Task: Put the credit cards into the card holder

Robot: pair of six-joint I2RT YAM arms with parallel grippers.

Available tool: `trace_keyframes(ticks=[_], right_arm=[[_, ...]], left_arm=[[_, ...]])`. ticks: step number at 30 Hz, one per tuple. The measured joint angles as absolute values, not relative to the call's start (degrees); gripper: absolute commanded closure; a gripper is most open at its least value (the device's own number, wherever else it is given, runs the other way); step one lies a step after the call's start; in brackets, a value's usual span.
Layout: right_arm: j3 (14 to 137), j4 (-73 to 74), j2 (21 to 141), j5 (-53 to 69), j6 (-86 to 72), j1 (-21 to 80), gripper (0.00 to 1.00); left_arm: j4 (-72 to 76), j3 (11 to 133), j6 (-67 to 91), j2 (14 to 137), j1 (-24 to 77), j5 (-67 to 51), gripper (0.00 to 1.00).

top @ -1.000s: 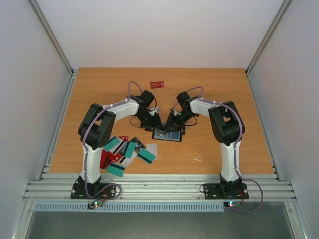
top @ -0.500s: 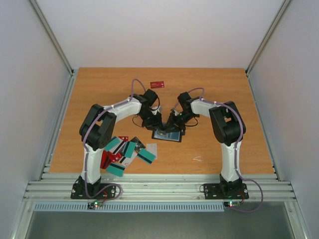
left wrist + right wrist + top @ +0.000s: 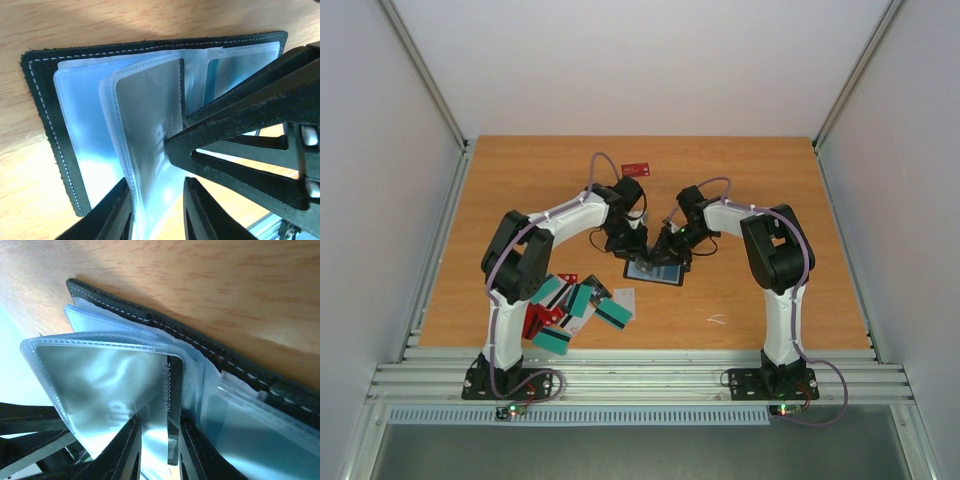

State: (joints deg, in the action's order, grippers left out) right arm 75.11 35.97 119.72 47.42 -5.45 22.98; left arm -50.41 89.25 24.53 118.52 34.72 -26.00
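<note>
The black card holder (image 3: 657,272) lies open at the table's middle, its clear sleeves fanned out. My left gripper (image 3: 638,252) and right gripper (image 3: 666,256) meet over it. In the left wrist view my left gripper (image 3: 157,200) is open and straddles a raised sleeve page that holds a silver-grey card (image 3: 145,110); the right fingers (image 3: 235,125) reach in from the right. In the right wrist view my right gripper (image 3: 159,440) is mostly shut around the end of that card (image 3: 172,390), which sticks out of its sleeve. Several loose credit cards (image 3: 570,305) lie in a heap at the front left.
A single red card (image 3: 636,169) lies near the table's back edge. A small white scrap (image 3: 718,320) lies at the front right. The holder's stitched black cover (image 3: 45,120) rests flat on the wood.
My left wrist has shifted a little to the right and back, closer over the holder. The right gripper has not moved. The holder and the loose cards have not moved.
</note>
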Motion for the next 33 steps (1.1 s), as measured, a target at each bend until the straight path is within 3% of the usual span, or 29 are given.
trace_keyframes(ticks=[6,10,19,33], right_arm=[[74.8,35.9,119.2,47.4,-5.7,23.0,0.77],[74.7,35.8,119.0,47.2,-6.2,23.0,0.72],[74.7,36.6,115.5,45.8,-6.4,22.2,0.58],[62.9,40.7,95.1,44.5,-1.8,10.2,0.56]], left_arm=[[-51.3,89.5,25.1,118.5,34.8,-25.1,0.94],[-51.6,90.0,25.2,118.5,34.9,-25.1,0.98],[-57.4,97.0,23.5,118.5,35.9,-20.2,0.97],[-73.2,120.4,20.8,131.5,43.3,-4.3,0.92]])
